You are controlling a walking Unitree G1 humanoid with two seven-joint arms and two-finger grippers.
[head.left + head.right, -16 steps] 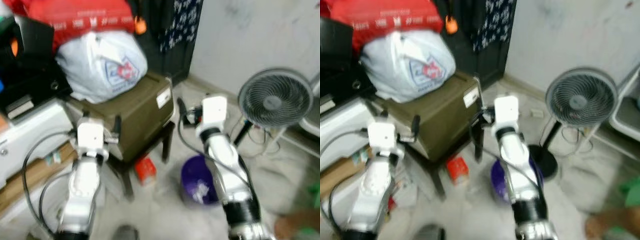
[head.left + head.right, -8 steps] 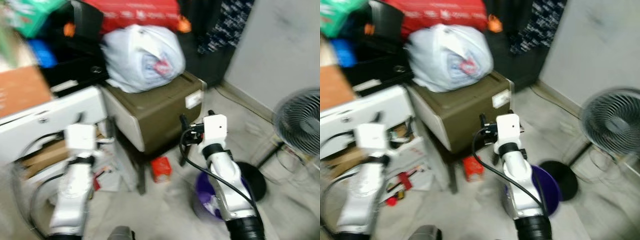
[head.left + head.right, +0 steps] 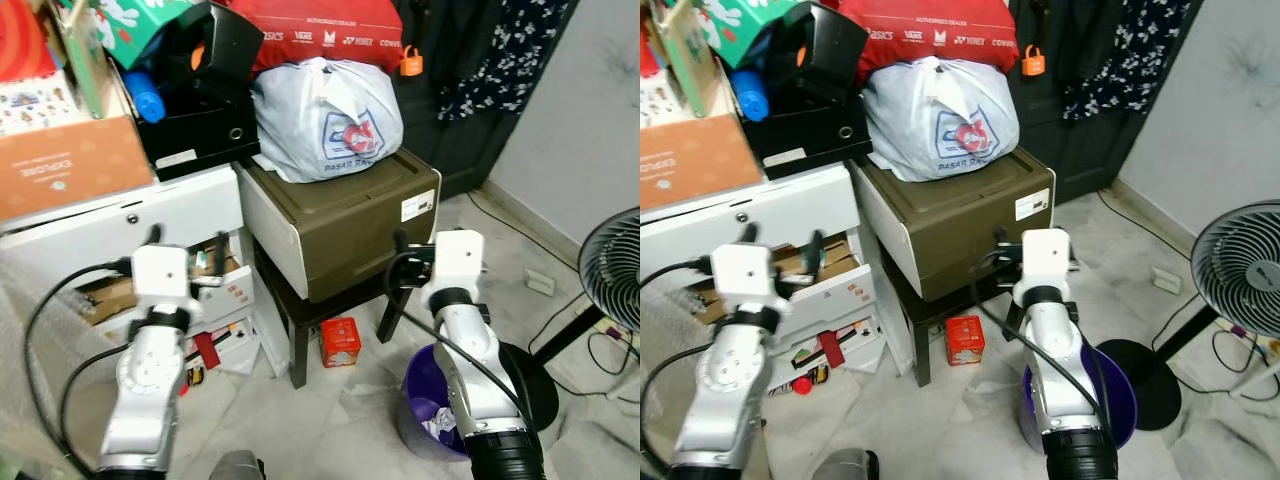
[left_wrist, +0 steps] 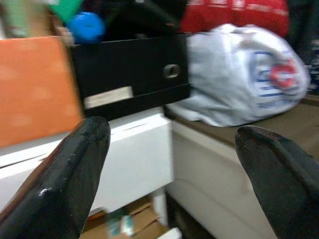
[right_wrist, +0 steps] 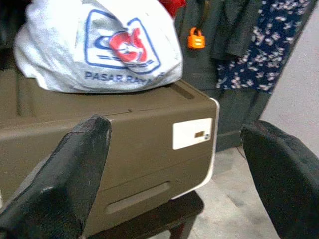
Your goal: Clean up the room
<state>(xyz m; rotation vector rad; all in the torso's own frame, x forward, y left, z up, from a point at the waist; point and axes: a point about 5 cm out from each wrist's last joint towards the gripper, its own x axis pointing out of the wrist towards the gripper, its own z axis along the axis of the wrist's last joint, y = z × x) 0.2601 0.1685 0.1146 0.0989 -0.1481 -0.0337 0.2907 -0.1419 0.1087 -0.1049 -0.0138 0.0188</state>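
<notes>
The tidying looks barely begun: a small red carton [image 3: 341, 342] stands on the pale floor [image 3: 350, 420] under the dark wooden stool [image 3: 300, 325], loose red bits [image 3: 205, 350] lie by the white cabinet [image 3: 150, 215], and a purple plastic bin [image 3: 425, 420] by the right arm holds only some crumpled paper. The left gripper [image 4: 174, 164] and the right gripper [image 5: 174, 164] are both spread wide, holding nothing, raised before the olive-brown storage box [image 3: 345, 215] topped with a white plastic shopping bag [image 3: 325, 120]. Compared with 1 second ago, the camera has swung left: the standing fan [image 3: 615, 265] sits at the picture's edge, the orange cardboard box [image 3: 65, 165] is in sight, and the blur has cleared.
</notes>
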